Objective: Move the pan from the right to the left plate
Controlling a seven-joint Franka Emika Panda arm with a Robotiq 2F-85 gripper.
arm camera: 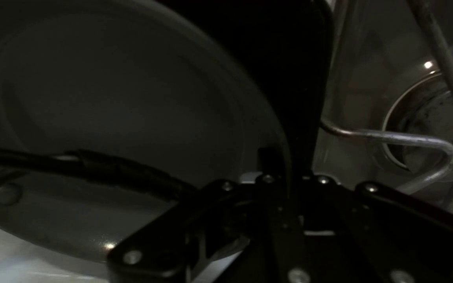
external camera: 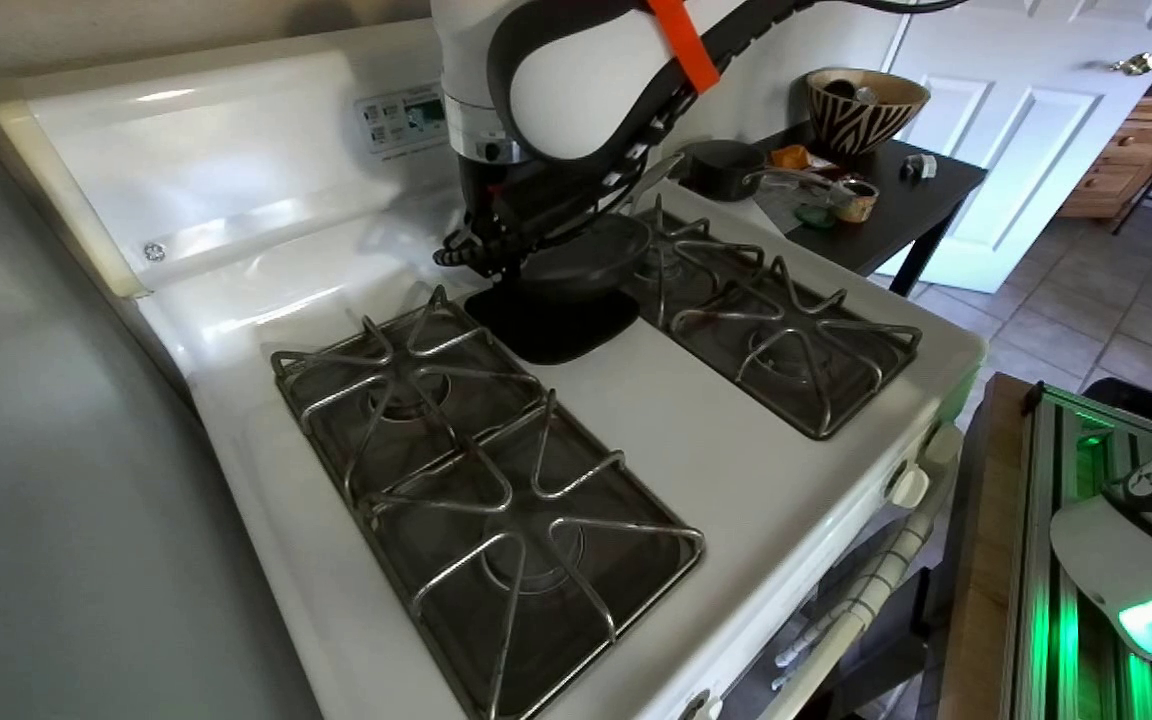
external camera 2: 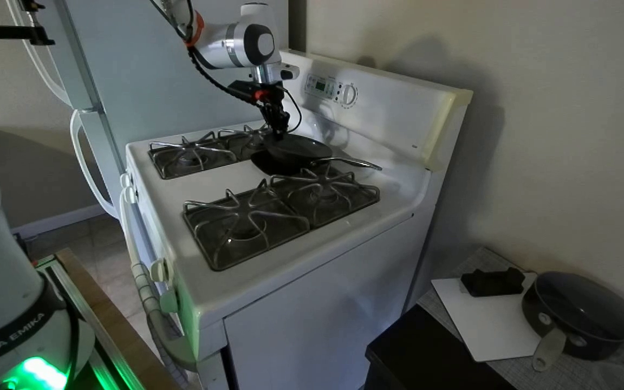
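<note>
The dark frying pan (external camera: 596, 250) is over the black centre area of the stove, partly over the right rear burner. It also shows in an exterior view (external camera 2: 300, 149), its metal handle (external camera 2: 355, 161) pointing toward the back panel's right end. My gripper (external camera: 511, 265) is at the pan's rim on the left-burner side; it also shows in an exterior view (external camera 2: 278, 132). In the wrist view the rim of the pan (arm camera: 132, 98) runs between the fingers (arm camera: 287, 169), which are shut on it. I cannot tell whether the pan's bottom touches the stove.
Left burner grates (external camera: 526, 530) and right burner grates (external camera: 796, 330) flank the black centre rest (external camera: 546, 335). The stove's back panel (external camera: 246, 150) rises behind the gripper. A dark pot (external camera 2: 577, 309) stands on a side table. The refrigerator (external camera 2: 182, 70) borders the left side.
</note>
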